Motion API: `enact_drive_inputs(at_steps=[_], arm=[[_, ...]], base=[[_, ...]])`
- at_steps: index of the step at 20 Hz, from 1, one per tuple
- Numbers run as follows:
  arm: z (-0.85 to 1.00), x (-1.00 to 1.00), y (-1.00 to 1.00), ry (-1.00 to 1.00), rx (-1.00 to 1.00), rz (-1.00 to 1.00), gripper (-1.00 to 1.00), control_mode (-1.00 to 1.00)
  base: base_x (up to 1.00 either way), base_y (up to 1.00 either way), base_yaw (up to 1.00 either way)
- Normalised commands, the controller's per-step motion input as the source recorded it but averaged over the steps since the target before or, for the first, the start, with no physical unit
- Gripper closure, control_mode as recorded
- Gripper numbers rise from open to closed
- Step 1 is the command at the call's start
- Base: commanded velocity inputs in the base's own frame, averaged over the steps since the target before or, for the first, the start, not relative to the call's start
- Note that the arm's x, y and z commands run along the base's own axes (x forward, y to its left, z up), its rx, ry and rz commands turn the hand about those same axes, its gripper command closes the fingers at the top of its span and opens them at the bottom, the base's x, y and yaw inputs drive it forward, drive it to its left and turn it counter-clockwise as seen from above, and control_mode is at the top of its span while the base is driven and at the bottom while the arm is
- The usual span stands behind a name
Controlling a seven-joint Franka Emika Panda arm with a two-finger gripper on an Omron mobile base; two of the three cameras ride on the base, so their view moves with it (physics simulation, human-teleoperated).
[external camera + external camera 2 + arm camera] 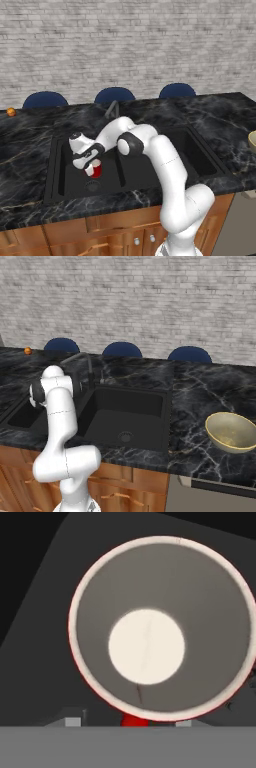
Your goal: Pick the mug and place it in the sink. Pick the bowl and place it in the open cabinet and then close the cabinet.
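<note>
The red mug (94,170) with its white inside sits low in the left basin of the black sink (150,177), just above the round drain. My gripper (88,163) hangs right over it, fingers pointing down. In the hand view the mug (150,627) is seen from straight above, and its red handle pokes out between the two tips of my gripper (128,723), which stand wide apart and open. The pale yellow bowl (231,431) rests on the counter right of the sink (125,411); its edge also shows as the bowl (252,140). The wall cabinet is out of view.
A dark faucet (111,108) rises behind the basins' divider. A tiny orange ball (10,111) lies at the counter's far left. Blue chair backs (115,94) line the far side. Wooden cupboards (95,237) run under the counter.
</note>
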Motion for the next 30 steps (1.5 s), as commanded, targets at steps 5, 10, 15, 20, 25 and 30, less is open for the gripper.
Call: enact_drive_inputs(at_steps=[5, 10, 15, 20, 25, 30], arm=[[0.19, -0.35, 0.0, -0.09, 0.0, 0.0, -1.0, -1.0], [0.7, -0.65, 0.0, -0.16, -0.01, 0.0, -1.0, -1.0], [0.89, -0.55, 0.0, -0.05, 0.0, 0.03, -1.0, -1.0], [0.95, -0.48, 0.0, 0.0, 0.0, 0.1, -1.0, -1.0], [0.95, -0.54, -0.03, 0.0, 0.0, 0.08, -1.0, -1.0], [0.83, -0.62, 0.0, 0.0, 0.0, 0.01, -1.0, -1.0]], base=[[0.0, 0.0, 0.0], [0.0, 0.0, 0.0], [0.0, 0.0, 0.0], [0.0, 0.0, 0.0], [0.0, 0.0, 0.0], [0.0, 0.0, 0.0]])
